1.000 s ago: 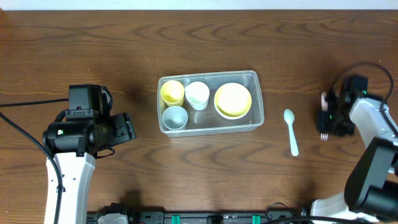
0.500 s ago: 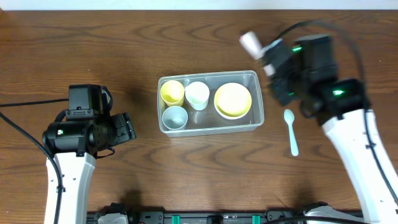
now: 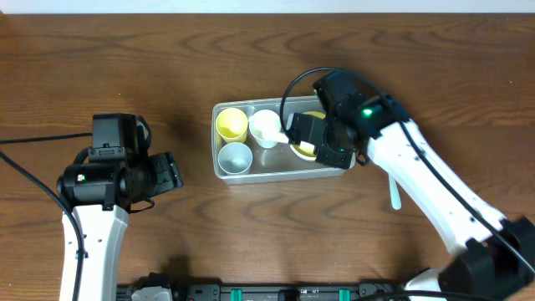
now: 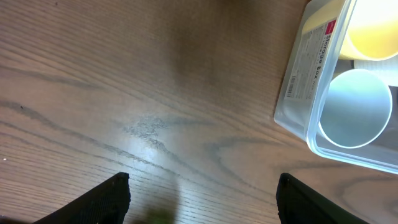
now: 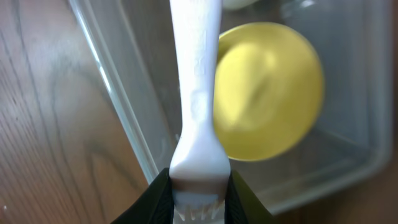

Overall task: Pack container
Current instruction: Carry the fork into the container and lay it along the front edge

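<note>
I hold the right gripper (image 5: 199, 202) pinching a white fork (image 5: 196, 74) above the container (image 3: 280, 173) mid-frame, ready to drop it beside the yellow bowl (image 5: 273, 93), while the left gripper (image 4: 202, 199) waits spread.

Parted fingers (image 4: 115, 194) hover beside the container (image 4: 303, 74) corner.

Clear container (image 3: 277, 165), yellow bowl (image 5: 268, 93), white fork (image 5: 196, 81)
</note>
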